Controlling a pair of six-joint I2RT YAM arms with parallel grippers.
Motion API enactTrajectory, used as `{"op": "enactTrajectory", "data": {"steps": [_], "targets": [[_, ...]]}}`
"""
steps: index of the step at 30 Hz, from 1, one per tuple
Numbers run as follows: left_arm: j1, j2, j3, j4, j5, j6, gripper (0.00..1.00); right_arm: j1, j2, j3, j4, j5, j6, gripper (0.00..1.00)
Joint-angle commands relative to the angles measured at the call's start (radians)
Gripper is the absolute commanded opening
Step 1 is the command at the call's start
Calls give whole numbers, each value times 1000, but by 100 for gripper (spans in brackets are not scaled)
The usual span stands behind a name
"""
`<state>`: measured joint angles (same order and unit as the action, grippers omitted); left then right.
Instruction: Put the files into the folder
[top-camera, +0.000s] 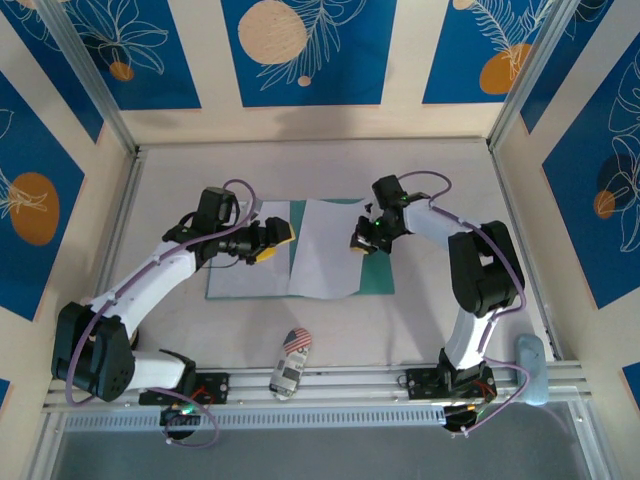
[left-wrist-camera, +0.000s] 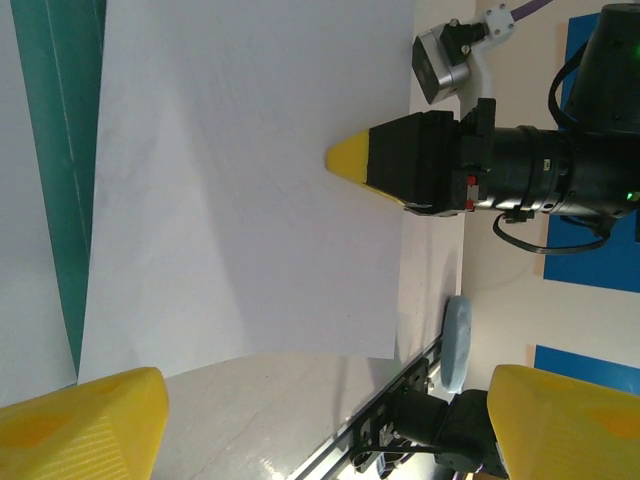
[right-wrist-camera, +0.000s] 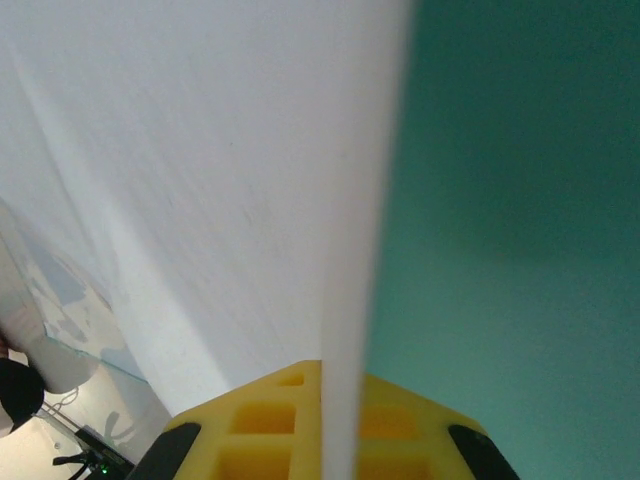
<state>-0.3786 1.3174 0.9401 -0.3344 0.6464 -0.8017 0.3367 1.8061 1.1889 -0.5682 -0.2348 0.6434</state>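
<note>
Folder (top-camera: 378, 272): files (top-camera: 325, 255) are covering most of it. Right pincer (right-wrist-camera: 335, 425): a sheet's edge is hiding where its fingertips meet. Left pincer (left-wrist-camera: 320, 430): the picture's bottom edge is cropping both fingers.

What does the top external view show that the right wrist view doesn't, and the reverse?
Top external adds the layout: the left gripper open over the left sheet, a toy car on the near side of the folder, and the folder lying flat under both sheets. Right wrist adds close detail: the right gripper with its fingers shut on the edge of the right sheet, that edge raised above the teal card. Both share the right sheet, the folder and the right gripper.
</note>
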Motion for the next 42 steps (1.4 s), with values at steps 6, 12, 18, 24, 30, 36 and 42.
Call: {"op": "enactTrajectory", "data": {"steps": [6, 12, 18, 24, 30, 36, 42], "targets": [[14, -24, -6, -21, 24, 16, 83, -32, -114, -67, 26, -8, -96, 0], [14, -18, -6, -18, 26, 11, 83, -40, -120, -90, 39, 3, -117, 0], [14, -27, -6, -23, 26, 9, 82, -60, -126, -113, 50, -3, -117, 0], [14, -32, -9, -26, 26, 7, 82, -65, -133, -135, 60, -8, -120, 0], [15, -36, -7, -24, 24, 5, 82, -72, -133, -148, 67, -11, -113, 0], [14, -37, -10, -26, 24, 4, 82, -85, -134, -161, 75, -15, -103, 0], [14, -34, -9, -23, 24, 2, 82, -91, -127, -173, 77, -19, -102, 0]]}}
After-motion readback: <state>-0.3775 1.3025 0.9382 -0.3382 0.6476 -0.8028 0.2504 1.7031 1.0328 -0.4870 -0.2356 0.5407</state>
